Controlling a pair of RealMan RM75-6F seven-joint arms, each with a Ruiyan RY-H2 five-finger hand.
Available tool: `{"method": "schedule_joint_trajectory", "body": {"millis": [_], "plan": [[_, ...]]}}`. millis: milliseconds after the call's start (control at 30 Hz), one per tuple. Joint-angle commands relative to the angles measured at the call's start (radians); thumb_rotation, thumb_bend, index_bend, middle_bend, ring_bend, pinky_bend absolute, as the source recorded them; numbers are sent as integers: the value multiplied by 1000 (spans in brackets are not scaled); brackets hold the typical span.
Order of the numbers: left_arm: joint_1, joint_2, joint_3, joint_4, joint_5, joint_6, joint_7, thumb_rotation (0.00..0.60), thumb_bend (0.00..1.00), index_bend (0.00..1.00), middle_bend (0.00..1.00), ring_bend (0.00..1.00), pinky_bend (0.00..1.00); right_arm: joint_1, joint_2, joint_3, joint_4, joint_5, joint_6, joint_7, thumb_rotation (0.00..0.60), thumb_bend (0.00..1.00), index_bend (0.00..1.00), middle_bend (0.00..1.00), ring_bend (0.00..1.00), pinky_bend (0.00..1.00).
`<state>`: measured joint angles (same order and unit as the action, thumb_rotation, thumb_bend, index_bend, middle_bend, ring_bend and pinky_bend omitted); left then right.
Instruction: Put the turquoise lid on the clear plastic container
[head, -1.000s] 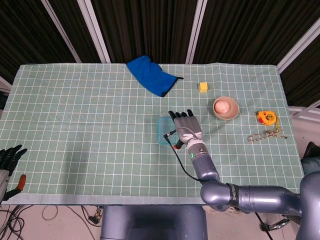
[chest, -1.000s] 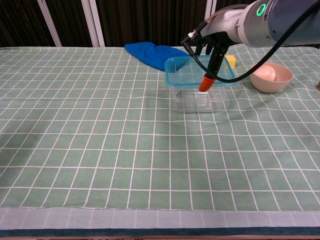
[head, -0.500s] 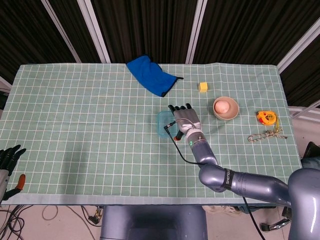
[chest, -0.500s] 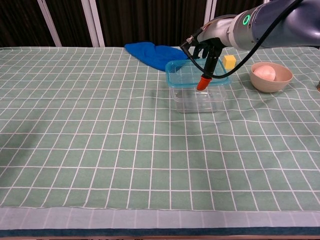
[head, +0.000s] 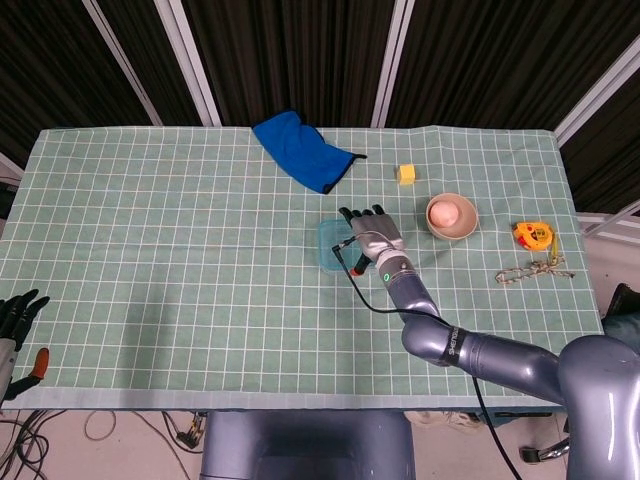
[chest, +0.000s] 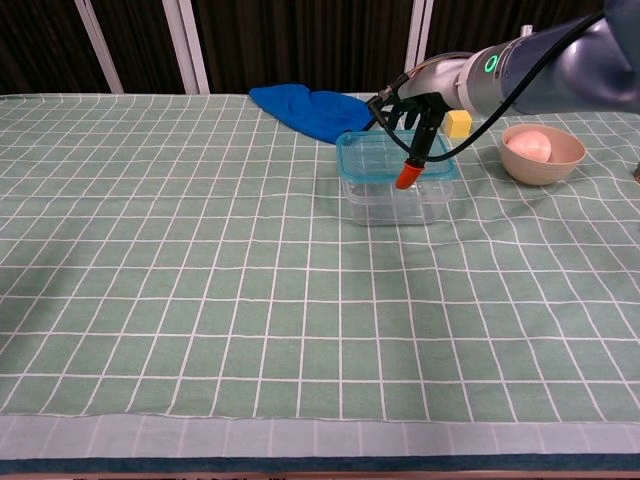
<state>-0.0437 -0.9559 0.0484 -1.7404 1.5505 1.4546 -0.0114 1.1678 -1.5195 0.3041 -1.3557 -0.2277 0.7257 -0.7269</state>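
My right hand (chest: 415, 105) holds the turquoise lid (chest: 375, 160) between thumb and fingers, lowering it onto the clear plastic container (chest: 395, 203) mid-table, long side running left to right. No readable writing anywhere. My left hand (head: 18, 310) hangs over the table's near-left corner, fingers spread, holding nothing

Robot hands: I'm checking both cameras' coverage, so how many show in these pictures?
2. The right hand holds the turquoise lid; the left hand sits at the head view's lower-left edge.
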Motion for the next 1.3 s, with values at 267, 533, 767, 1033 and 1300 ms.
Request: {"method": "schedule_joint_trajectory", "body": {"millis": [267, 533, 767, 1033, 1300], "plan": [[0, 2, -2, -5, -8, -4, 2, 600, 525, 86, 0, 0, 0, 6, -17, -44, 52, -39, -37, 65, 600, 155, 78, 488, 159, 0], [1, 0, -3, -6, -12, -6, 5, 600, 524, 86, 0, 0, 0, 4, -17, -59, 64, -89, -46, 122, 600, 155, 78, 488, 158, 0], [1, 0, -5, -8, -18, -8, 6, 600, 525, 86, 0, 0, 0, 8, -25, -76, 84, -106, -48, 150, 600, 156, 78, 488, 158, 0], [1, 1, -6, -11, -25, -13, 8, 600, 525, 86, 0, 0, 0, 12, -34, -92, 101, -117, -50, 176, 600, 155, 78, 488, 158, 0], [1, 2, -6, -12, -27, -15, 10, 600, 525, 86, 0, 0, 0, 16, -32, -104, 99, -118, -40, 191, 600, 156, 78, 488, 159, 0]]}}
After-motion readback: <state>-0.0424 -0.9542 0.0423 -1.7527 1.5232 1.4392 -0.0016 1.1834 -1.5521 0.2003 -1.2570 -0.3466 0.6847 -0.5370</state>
